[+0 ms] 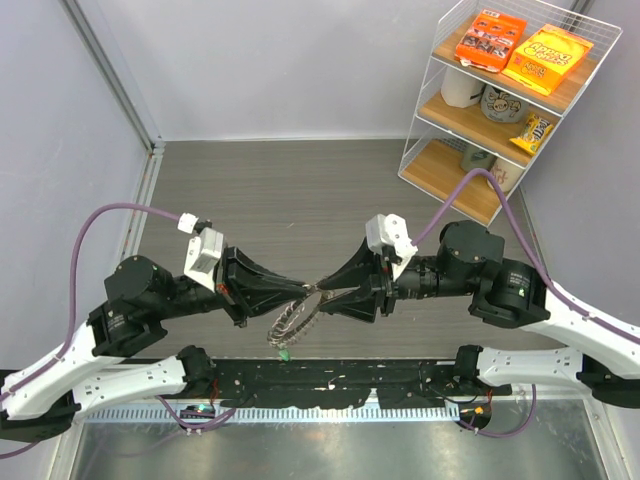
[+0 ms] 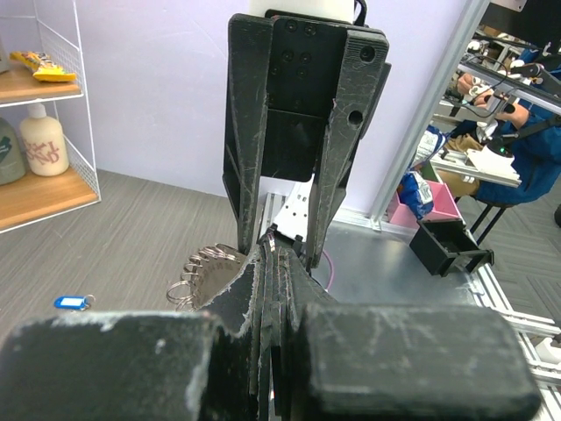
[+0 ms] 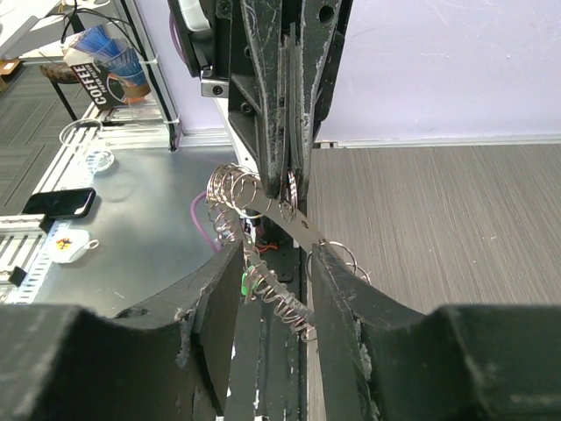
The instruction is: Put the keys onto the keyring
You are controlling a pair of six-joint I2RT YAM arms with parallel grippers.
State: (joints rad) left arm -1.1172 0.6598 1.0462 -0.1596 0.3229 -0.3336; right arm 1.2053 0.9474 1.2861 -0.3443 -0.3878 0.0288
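Grey wood-grain tabletop [image 1: 300,190], lavender walls, wire shelf [image 1: 432,95] of snack boxes at upper right. Both arms meet mid-frame, above the surface.

- Keyring [image 1: 292,320] hangs in the air between the two hands, just below centre of the overhead view. Its fringe of small silvery rings droops down-left, with a green tag [image 1: 285,353] lowest.
- Left hand [image 1: 302,290]: fingers pressed together, pinching the keyring's wire. The right wrist view shows it nipped at the tips.
- Right hand [image 1: 327,290]: fingers [image 3: 337,289] stand apart with a gap. The keyring's flat silvery band lies slantwise across that gap. No clear clamp on it.
- Blue tag [image 2: 70,303] lies on the tabletop at lower left of the left wrist view, well apart from the hands.

Handling, as judged:
- Light, but a loose and jangly load. The fringe probably swings and shifts the balance with any tilt.
- Metal is stiff, smooth and likely slippery against the worn pads.
- The ring wire looks thin and springy, so it could twist in a pinch.
- Best hold on the ring is probably a bare stretch of wire, pinched flat, away from the bunched small rings.
- A key is best taken by its broad head, leaving the hole free for threading.
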